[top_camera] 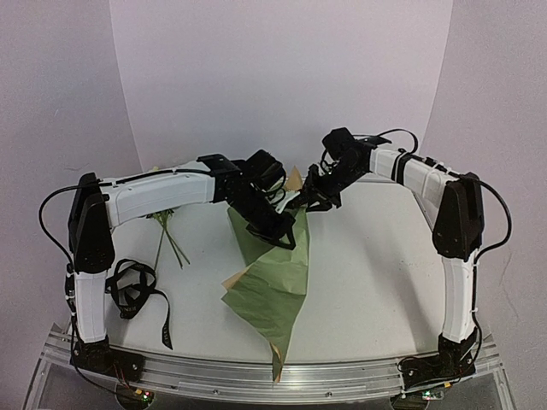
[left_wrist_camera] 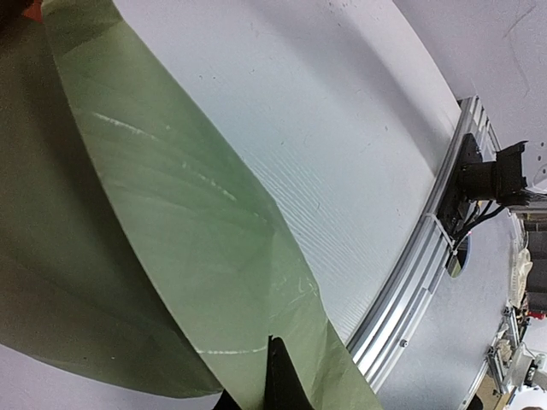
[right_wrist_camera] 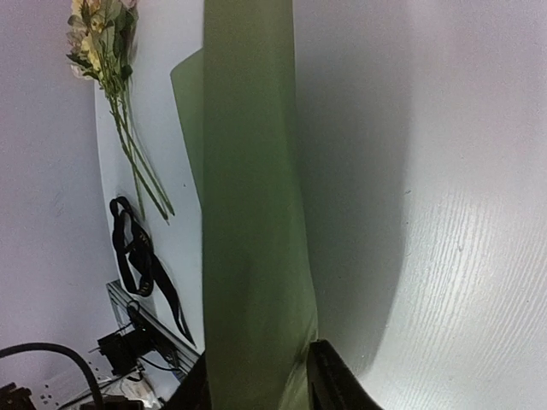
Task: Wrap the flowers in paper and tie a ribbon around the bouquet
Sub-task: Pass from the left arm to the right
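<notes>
The paper (top_camera: pixel 273 290) hangs lifted over the table's middle, olive green with tan corners showing, and its lower tip reaches the front rail. My left gripper (top_camera: pixel 275 229) is shut on the sheet's upper part; the left wrist view shows one dark finger (left_wrist_camera: pixel 275 371) pinching the paper (left_wrist_camera: pixel 197 222). My right gripper (top_camera: pixel 309 198) holds the top edge, its fingers closed around a bunched fold of paper (right_wrist_camera: pixel 248 213) in the right gripper (right_wrist_camera: pixel 256 380). The flowers (right_wrist_camera: pixel 98 34) lie on the table at the left, stems (top_camera: pixel 171 239) showing under the left arm. The ribbon (top_camera: pixel 132 289) lies heaped at the front left.
An aluminium rail (top_camera: pixel 342 376) runs along the near table edge with both arm bases on it. A pale curved backdrop (top_camera: pixel 282 77) rises behind the table. White tabletop (top_camera: pixel 376 273) shows to the right of the paper.
</notes>
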You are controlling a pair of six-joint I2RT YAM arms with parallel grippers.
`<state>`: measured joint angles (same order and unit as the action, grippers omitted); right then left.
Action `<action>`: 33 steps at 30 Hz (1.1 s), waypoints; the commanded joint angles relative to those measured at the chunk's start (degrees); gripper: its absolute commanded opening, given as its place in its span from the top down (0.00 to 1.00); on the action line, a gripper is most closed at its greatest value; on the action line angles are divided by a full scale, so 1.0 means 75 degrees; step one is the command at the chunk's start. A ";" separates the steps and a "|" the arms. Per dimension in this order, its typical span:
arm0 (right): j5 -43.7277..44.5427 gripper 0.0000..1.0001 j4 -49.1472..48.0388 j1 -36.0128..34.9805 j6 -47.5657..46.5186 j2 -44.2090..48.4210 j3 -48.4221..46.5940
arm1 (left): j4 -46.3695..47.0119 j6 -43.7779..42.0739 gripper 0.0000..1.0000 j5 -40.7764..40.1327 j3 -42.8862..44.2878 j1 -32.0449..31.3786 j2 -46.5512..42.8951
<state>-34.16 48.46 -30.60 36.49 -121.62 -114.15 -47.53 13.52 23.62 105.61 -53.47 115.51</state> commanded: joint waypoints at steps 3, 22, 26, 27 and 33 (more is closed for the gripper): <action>0.0557 0.89 0.0080 -0.0064 -0.0123 0.0789 0.0083 | 0.0553 0.0436 0.96 -0.0435 -0.0494 -0.0016 -0.0717; 0.0747 0.53 0.1446 -0.0549 -0.0371 0.0085 -0.1804 | 0.2348 0.0883 0.98 -0.0563 -0.2567 -0.0007 -0.2400; 0.0936 0.47 0.1503 -0.0636 -0.0482 0.0131 -0.1529 | 0.2253 0.0761 0.99 -0.0495 -0.2471 -0.0007 -0.2314; 0.0962 0.48 0.1526 -0.0648 -0.0501 0.0100 -0.1501 | 0.2226 0.0754 1.00 -0.0497 -0.2440 -0.0007 -0.2302; 0.1202 0.70 0.1638 -0.0678 -0.0566 0.0138 -0.1344 | 0.2260 0.0774 1.00 -0.0518 -0.2395 -0.0007 -0.2270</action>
<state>-27.54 59.61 -35.26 33.05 -120.82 -124.58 -32.39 20.36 19.31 86.85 -53.47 99.61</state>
